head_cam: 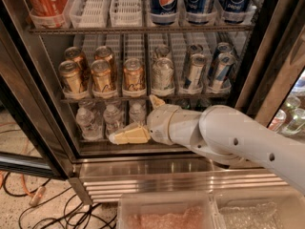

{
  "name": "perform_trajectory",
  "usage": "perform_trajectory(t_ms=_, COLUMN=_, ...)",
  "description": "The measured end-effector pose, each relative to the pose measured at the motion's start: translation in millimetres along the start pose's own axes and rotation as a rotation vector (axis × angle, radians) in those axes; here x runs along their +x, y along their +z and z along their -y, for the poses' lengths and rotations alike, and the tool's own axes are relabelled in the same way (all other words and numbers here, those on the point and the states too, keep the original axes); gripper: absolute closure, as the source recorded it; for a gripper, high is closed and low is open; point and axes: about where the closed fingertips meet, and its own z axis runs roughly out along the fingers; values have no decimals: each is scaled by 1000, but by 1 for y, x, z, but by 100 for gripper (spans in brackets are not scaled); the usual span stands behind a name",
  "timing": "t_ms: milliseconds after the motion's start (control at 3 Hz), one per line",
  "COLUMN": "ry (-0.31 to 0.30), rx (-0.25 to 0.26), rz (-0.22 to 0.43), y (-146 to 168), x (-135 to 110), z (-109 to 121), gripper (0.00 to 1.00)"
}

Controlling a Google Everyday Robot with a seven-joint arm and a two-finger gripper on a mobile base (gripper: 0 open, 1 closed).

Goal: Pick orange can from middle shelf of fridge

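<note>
Here, gripper (132, 118) spread wide w/ nothing held, below middle shelf (90, 99), orange can (134, 75) just above.

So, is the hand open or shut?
Open: the hand has its two fingers spread wide, with nothing between them. It is just below the middle shelf, in front of the water bottles.

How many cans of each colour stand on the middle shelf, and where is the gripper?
orange cans: 5
silver-white cans: 2
blue-and-silver cans: 4
Total: 11 cans
The gripper is open, just below the middle shelf, in front of the water bottles and touching no can.
</note>
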Motion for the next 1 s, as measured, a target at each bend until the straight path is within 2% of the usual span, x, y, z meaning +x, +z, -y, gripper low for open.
perform_trajectory(t_ms=667, ry=18, rx=70, rz=60, y=5, x=-2, z=25, gripper=0)
perform_trajectory(t_ms=1000, ry=30, rx=56, rz=92, y=20, x=-19, z=30, gripper=0)
